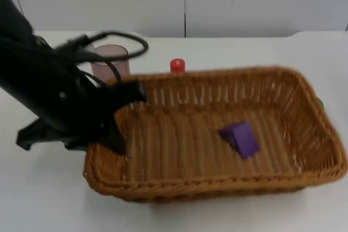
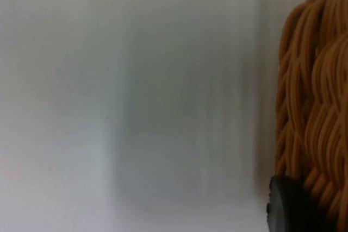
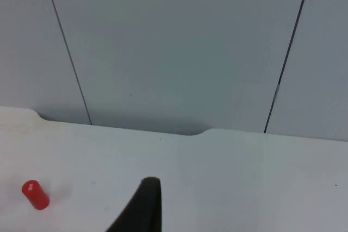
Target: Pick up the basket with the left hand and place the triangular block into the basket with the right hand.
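Top view has the left gripper (image 1: pixel 120 134) clamped on the left end wall of the woven tan wicker basket (image 1: pixel 179 186), one black finger reaching down inside the rim at centre left of the frame, the black arm running away to the upper left. Inside the basket, right of centre, the purple triangular block (image 1: pixel 240 138) lies on the woven floor, apart from all four walls. Behind the basket's far rim stand a translucent pink cup (image 1: pixel 111 60), upper left of centre, and a small red cylinder (image 1: pixel 178 65) just right of it, both on the white table (image 1: pixel 49 199). Left wrist view brings the braided rim (image 2: pixel 315 112) against a black fingertip (image 2: pixel 288 205). Right wrist view puts the right gripper's fingertip (image 3: pixel 142 207) above the table facing the grey partition wall (image 3: pixel 179 47), near the red cylinder (image 3: pixel 35 194); whether its jaws are parted or closed, I cannot tell.
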Robot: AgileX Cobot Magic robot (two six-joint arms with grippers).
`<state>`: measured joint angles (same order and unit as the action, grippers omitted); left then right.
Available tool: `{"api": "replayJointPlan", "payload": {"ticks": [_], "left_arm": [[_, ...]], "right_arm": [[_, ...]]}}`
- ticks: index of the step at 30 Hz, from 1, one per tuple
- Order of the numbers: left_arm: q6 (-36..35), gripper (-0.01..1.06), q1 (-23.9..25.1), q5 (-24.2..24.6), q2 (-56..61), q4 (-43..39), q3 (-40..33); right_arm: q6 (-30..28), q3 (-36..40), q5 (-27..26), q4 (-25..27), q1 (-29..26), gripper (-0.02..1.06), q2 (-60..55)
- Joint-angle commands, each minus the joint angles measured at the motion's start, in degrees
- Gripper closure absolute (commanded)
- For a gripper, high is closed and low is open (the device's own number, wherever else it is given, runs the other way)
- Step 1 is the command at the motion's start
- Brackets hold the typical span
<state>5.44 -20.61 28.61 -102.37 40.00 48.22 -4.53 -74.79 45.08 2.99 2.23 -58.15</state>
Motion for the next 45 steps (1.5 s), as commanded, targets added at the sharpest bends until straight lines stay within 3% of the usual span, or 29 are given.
{"api": "replayJointPlan", "payload": {"ticks": [1,16,28,33,45], "left_arm": [[3.9,1.05,-0.3,0.6,-2.4,4.3,2.4],[11.3,1.05,5.3,-0.6,-5.6,5.0,3.1],[17.4,1.05,5.4,-2.0,-7.6,8.5,3.1],[24.1,1.05,5.4,0.5,-10.2,16.4,3.1],[24.0,1.05,5.4,-0.3,-10.4,17.0,3.1]], "right_arm": [[-0.4,0.1,0.5,0.2,-0.3,0.06,0.3],[-1.3,0.1,2.5,0.3,-0.3,0.07,0.4],[-1.5,0.1,2.5,0.4,-0.3,0.07,0.4],[-2.4,0.1,3.0,0.4,-0.3,0.07,0.4],[-3.1,0.1,3.2,0.4,-0.3,0.07,0.4]]}}
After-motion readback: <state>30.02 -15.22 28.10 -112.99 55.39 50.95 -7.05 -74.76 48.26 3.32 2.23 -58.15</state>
